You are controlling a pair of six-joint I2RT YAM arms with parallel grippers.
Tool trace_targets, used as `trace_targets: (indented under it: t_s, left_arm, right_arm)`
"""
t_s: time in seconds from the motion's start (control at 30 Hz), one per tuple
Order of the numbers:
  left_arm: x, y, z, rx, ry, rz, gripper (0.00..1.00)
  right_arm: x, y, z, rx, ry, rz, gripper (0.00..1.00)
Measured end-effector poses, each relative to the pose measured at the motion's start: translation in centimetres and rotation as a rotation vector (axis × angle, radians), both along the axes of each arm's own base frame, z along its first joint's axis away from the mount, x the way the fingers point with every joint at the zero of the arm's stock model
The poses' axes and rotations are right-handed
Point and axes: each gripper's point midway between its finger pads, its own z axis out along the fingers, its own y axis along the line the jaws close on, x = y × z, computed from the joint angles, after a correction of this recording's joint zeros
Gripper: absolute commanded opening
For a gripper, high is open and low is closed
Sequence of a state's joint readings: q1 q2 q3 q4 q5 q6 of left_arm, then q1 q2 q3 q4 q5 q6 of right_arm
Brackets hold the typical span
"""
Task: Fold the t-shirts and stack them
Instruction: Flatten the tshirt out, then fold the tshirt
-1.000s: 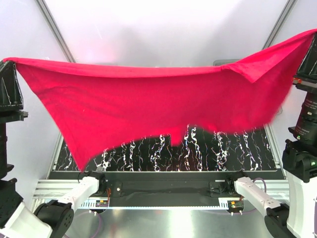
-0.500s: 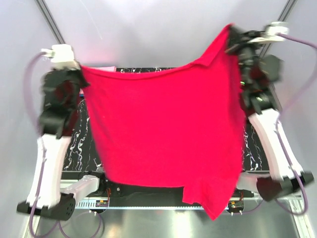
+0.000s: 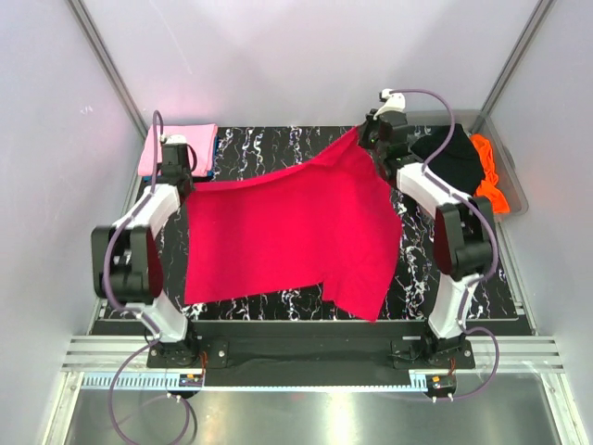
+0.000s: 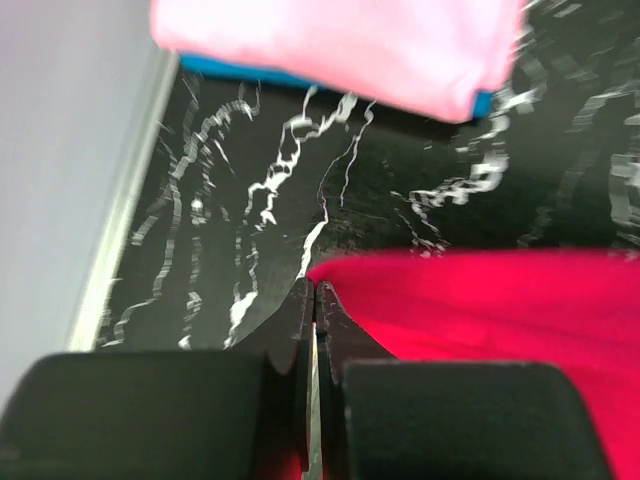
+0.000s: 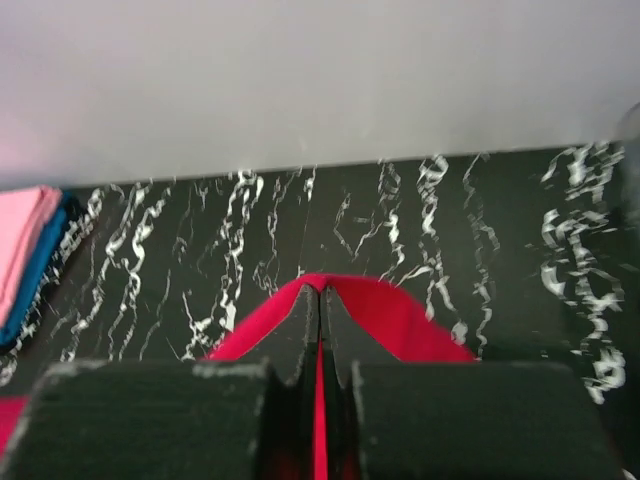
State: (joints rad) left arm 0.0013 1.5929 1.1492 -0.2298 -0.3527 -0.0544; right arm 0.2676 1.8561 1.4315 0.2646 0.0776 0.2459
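The left gripper (image 3: 177, 169) is clamped shut on the red tee (image 3: 287, 232) at its far-left corner, near the pink tee (image 3: 174, 141); the right gripper (image 3: 374, 135) is clamped on the far-right corner. Held aloft a moment ago, the tee now lies mostly spread on the table (image 3: 278, 144), which looks ready for folding.

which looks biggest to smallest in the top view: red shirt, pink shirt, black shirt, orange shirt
1. red shirt, by far the largest
2. pink shirt and black shirt look about alike; the black one is partly hidden, so no ranking
3. orange shirt, the smallest showing
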Motion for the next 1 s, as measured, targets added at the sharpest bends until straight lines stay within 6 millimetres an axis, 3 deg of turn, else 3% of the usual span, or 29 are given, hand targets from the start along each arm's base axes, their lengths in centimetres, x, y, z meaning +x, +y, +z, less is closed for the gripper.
trace_targets:
  t_s: [0.07,0.17,0.47,0.63,0.87,1.0]
  left_arm:
    - [0.8,0.7,-2.7,-0.02,0.05,0.036,0.0]
    - [1.1,1.3,-4.8,-0.05,0.088,0.069,0.0]
    - [2.4,1.5,-3.0,-0.088,0.032,0.098,0.0]
    - [1.3,1.4,-3.8,-0.106,0.077,0.118,0.0]
    - [-1.2,1.5,-5.4,-0.13,0.184,0.158,0.0]
    - [-2.8,1.4,-6.2,-0.141,0.248,0.185,0.0]
  right_arm:
    - [1.3,0.8,-2.6,-0.002,0.044,0.018,0.0]
    - [2.1,1.3,-4.6,-0.002,0.084,0.035,0.0]
    - [2.3,1.4,-2.9,0.0,0.089,0.036,0.0]
    - [0.0,0.7,-3.1,0.005,0.159,0.019,0.0]
    - [-4.9,-0.9,-1.4,0.029,0.218,-0.021,0.0]
    - [-6.6,-1.7,-1.0,0.037,0.251,-0.046,0.0]
